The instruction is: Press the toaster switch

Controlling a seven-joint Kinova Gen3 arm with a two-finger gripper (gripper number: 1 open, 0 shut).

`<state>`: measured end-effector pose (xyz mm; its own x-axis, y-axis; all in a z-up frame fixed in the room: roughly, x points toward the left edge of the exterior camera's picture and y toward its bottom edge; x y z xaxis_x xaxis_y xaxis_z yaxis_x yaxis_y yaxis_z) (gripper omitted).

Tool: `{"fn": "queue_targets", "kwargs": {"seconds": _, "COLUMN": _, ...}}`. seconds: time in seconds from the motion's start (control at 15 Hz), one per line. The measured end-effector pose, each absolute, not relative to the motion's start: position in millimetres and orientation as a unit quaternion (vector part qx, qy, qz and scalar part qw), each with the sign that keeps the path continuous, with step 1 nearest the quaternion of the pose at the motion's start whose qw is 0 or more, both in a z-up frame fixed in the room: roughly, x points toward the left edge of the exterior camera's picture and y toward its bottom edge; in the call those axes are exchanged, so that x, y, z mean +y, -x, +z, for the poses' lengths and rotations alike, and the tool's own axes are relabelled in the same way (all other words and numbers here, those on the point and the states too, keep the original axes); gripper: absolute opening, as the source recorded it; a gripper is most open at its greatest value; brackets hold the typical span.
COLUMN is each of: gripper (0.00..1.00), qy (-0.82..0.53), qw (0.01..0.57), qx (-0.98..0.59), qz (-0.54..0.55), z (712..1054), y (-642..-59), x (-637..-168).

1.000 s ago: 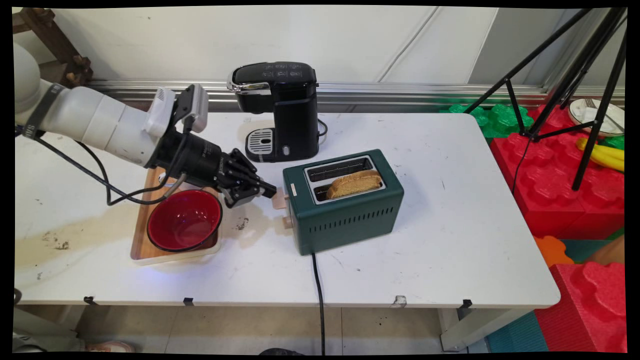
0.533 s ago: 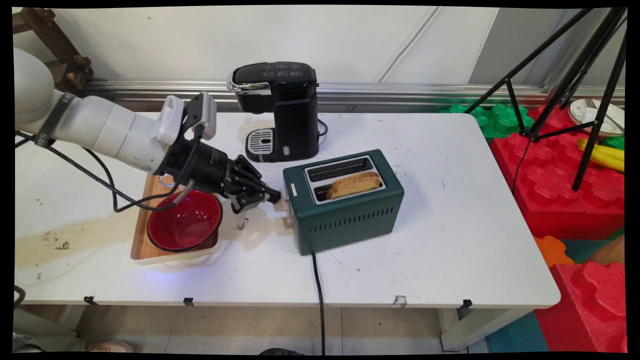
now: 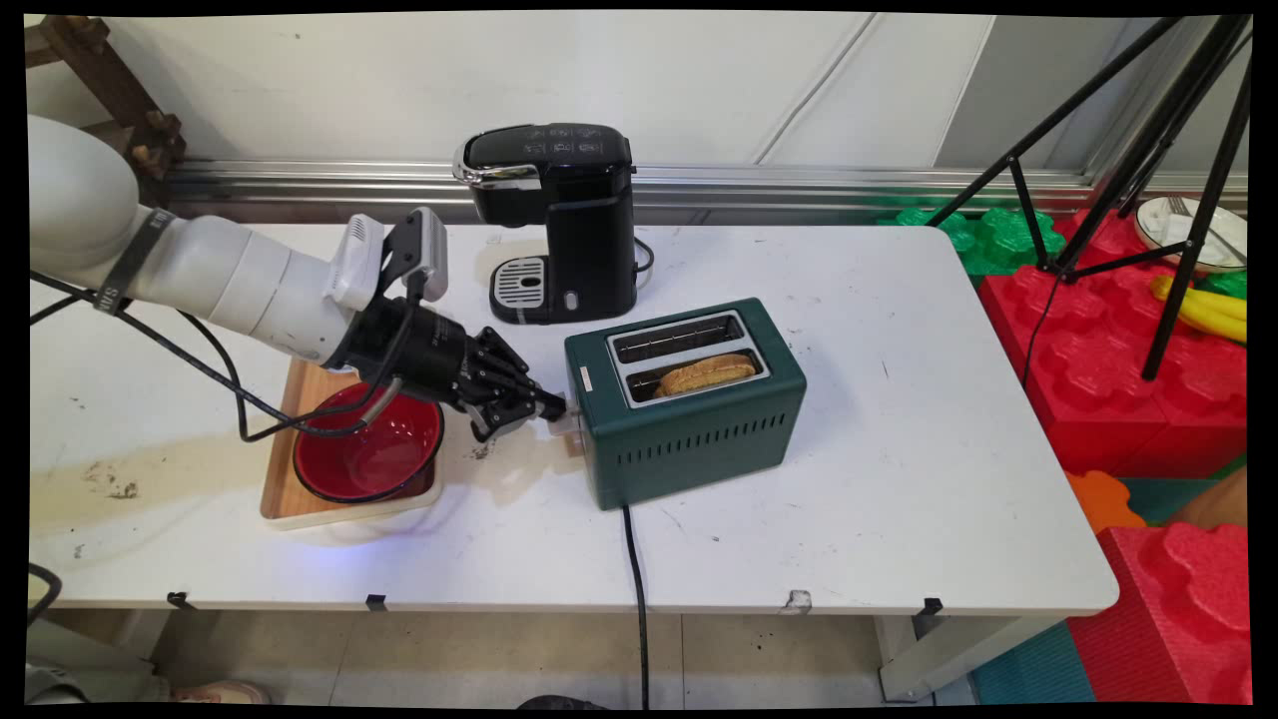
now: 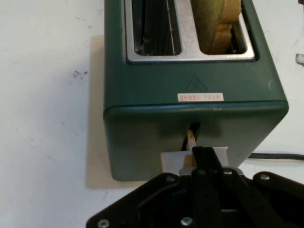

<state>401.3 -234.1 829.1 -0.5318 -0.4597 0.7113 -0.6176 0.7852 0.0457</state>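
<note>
White bench [image 3: 899,479] carrying a green toaster [image 3: 689,419]. Gripper [image 3: 555,406], fingers closed together, presses on the toaster's lever [image 4: 194,159]; bread [image 3: 704,373] sits low in the near slot. Red bowl [image 3: 367,441] lies beside.

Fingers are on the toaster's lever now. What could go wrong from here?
1. The fingers of the gripper meet only the top of the pale lever, so they might slip off it.
2. The toaster stands loose on the table; a skewed push could shift or tip it.
3. The arm's black cable hangs over the red bowl and may snag its rim.
</note>
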Motion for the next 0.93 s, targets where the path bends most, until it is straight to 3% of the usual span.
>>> {"fn": "queue_targets", "kwargs": {"seconds": 0.93, "gripper": 0.00, "qy": -0.309, "qw": 0.362, "qx": -0.874, "qz": 0.099, "z": 811, "y": -403, "x": -236}}
